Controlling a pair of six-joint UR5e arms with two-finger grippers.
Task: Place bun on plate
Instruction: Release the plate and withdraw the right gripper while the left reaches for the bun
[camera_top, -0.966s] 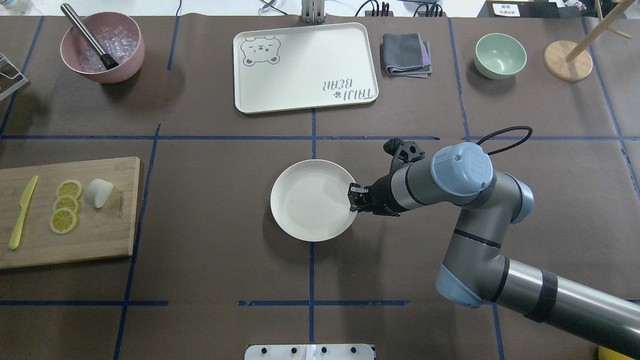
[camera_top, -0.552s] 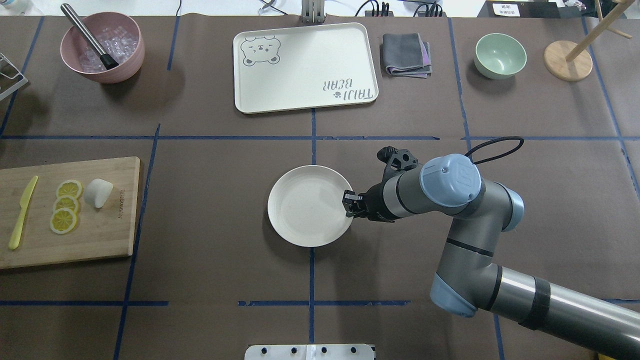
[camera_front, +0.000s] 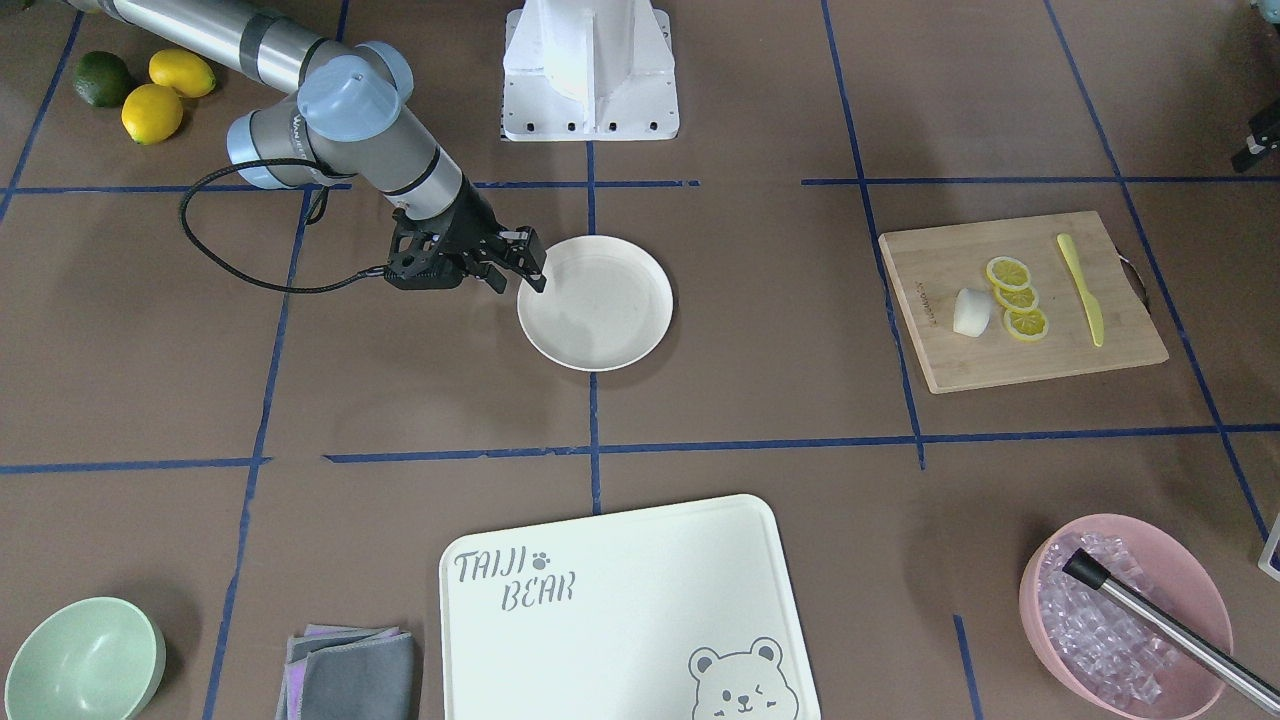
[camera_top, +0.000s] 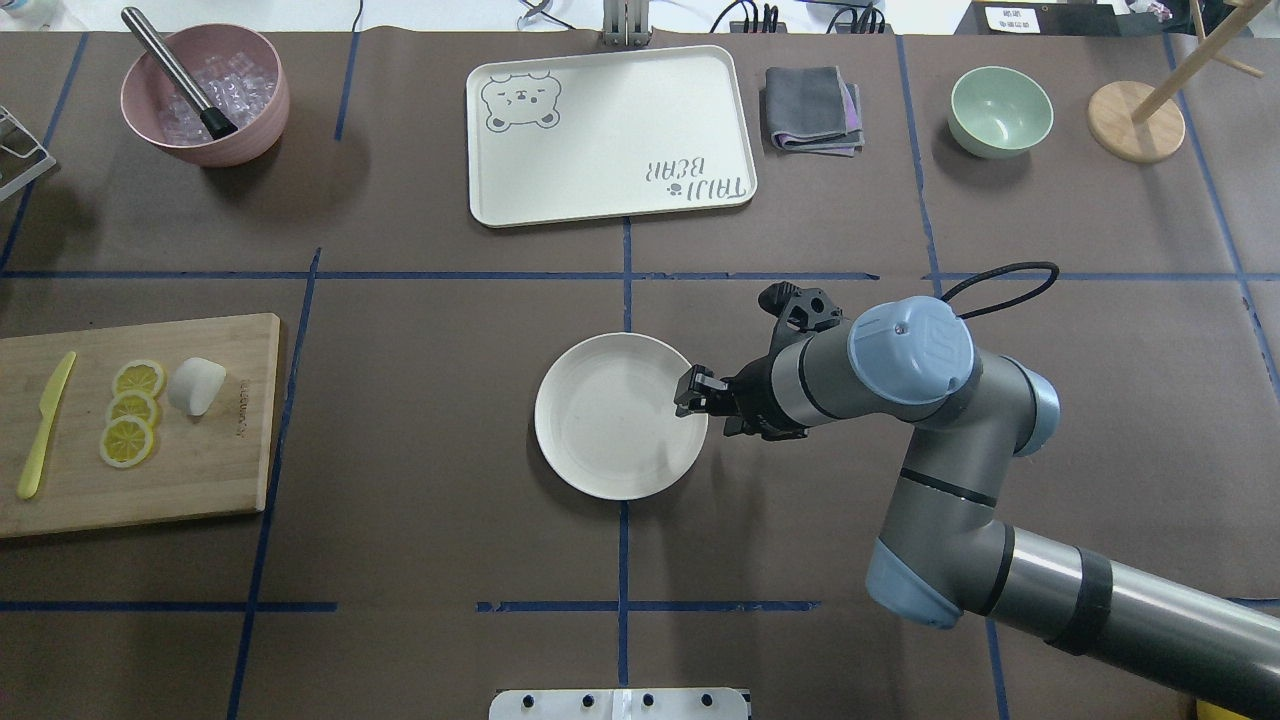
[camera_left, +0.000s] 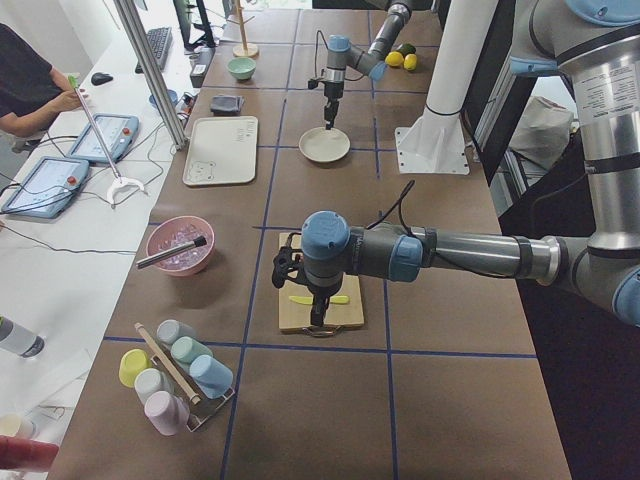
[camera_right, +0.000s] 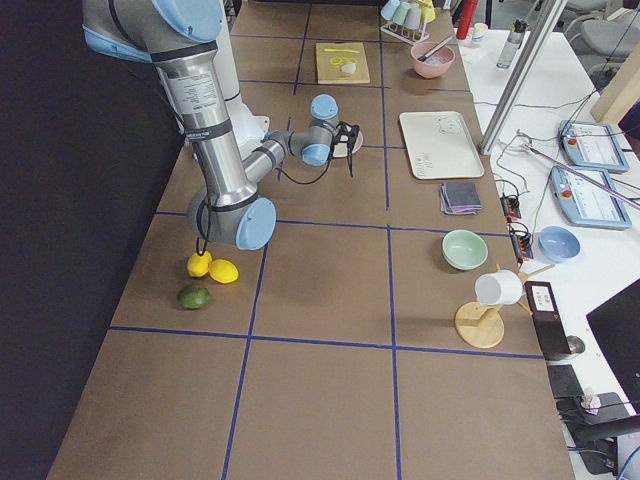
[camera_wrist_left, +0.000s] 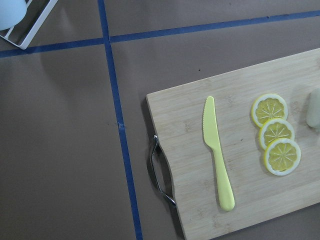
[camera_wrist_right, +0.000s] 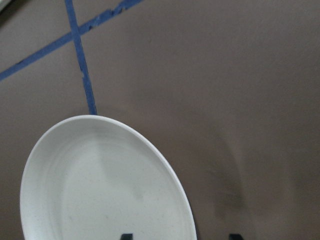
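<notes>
Task not yet begun: the bun lies on the board at the table's left end, just right of three lemon slices, and the plate sits bare at the table's centre, well apart from it. My right gripper hangs at the plate's right rim. The wrist view shows two fingertips spread apart with the rim between them, so this hand is parted and holds nothing. My left gripper hangs high just off the board's handle end. Only the side view shows it, and it is wide open. Its wrist camera sees the knife and slices squarely, with the bun cut off at the frame's right edge, so I judge the hand is not yet centred on its target. Hazards, as I judge them:

- A descent from here would meet the table by the board's handle end, not the bun.
- The bun, smooth and rounded, may squirt from closing fingers or roll on the board.
- A slice just beside it may be pinched along with it.
- My right fingers, if closed or swung aside carelessly, may drag or tip the plate.
- My right arm, left at the rim, would crowd the left arm's delivery.
</notes>
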